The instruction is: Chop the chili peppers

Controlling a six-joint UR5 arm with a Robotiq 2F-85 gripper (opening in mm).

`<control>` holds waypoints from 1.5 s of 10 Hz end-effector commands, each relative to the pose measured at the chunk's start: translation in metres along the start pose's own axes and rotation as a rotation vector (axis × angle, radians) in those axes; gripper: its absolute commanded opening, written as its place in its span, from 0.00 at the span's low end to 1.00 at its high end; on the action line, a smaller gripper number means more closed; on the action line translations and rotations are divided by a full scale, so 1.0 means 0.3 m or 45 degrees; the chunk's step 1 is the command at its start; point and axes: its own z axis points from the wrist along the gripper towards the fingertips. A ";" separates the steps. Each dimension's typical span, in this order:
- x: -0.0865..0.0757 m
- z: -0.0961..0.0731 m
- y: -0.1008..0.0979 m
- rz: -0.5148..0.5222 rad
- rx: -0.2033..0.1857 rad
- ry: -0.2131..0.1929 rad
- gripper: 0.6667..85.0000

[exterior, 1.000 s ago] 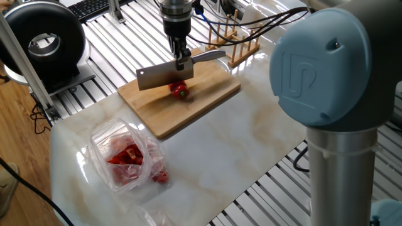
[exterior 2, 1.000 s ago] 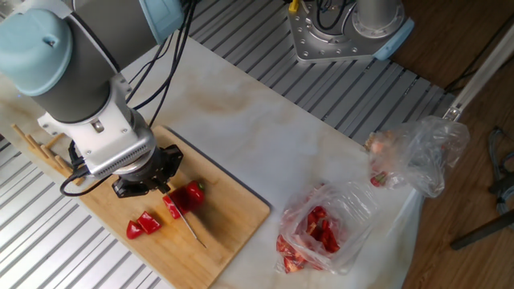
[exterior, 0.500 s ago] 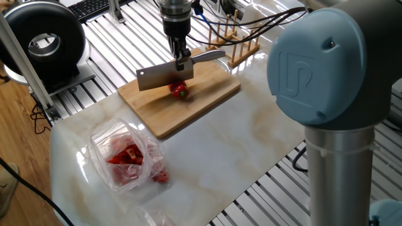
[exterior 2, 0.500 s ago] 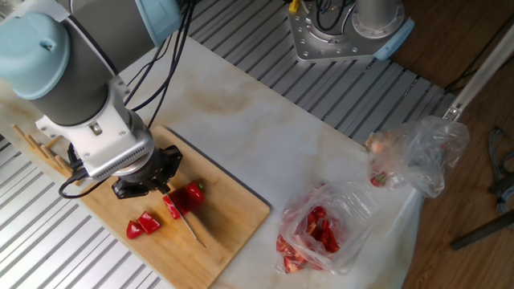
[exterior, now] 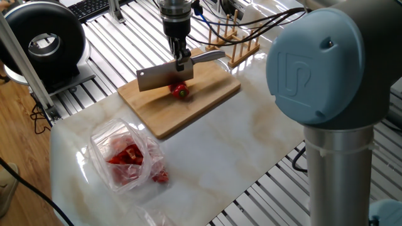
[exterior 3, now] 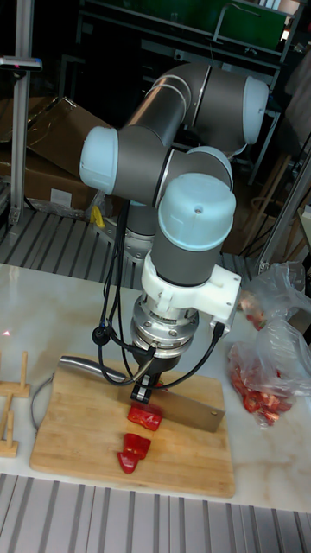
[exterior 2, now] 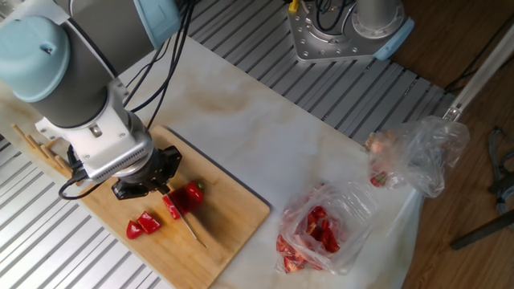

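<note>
A wooden cutting board [exterior: 207,94] [exterior 2: 233,241] [exterior 3: 78,428] carries the chili peppers. One plump red chili [exterior: 180,90] [exterior 2: 189,195] [exterior 3: 145,417] lies under the knife blade. Cut red pieces [exterior 2: 143,225] [exterior 3: 132,451] rest beside it on the board. My gripper [exterior: 181,59] [exterior 3: 145,386] is shut on the top of the blade, beside the handle, of a cleaver-style knife [exterior: 162,77] [exterior 3: 188,406]. The blade stands edge-down across the chili, and in the other fixed view it shows as a thin line [exterior 2: 190,230]. The arm's wrist hides the fingers in that view.
A see-through plastic bag with red pieces [exterior: 129,157] [exterior 2: 321,233] [exterior 3: 259,380] lies on the marble top near the board. A second crumpled bag [exterior 2: 422,152] sits by the table edge. A wooden rack [exterior: 235,44] stands behind the board.
</note>
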 end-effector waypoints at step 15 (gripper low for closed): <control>0.028 0.019 -0.020 0.000 0.032 0.068 0.01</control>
